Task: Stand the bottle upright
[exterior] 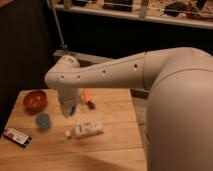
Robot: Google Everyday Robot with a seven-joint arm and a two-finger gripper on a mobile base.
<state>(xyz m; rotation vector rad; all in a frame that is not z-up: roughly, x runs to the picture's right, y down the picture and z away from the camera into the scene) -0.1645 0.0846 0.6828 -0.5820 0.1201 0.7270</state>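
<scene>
Hanging over the table (115, 150), the gripper (68, 109) is seen spread wide — nothing gripped. Just beside it, nearer the camera, the bottle (85, 130) is seen lying on its side.

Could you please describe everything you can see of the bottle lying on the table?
The bottle is small, white and looks plastic, with a white cap at its left end and a label with dark print around its body. It lies on its side on the wooden table, slightly slanted. Only the table touches it. The gripper hangs open just behind its cap end, apart from it.
</scene>
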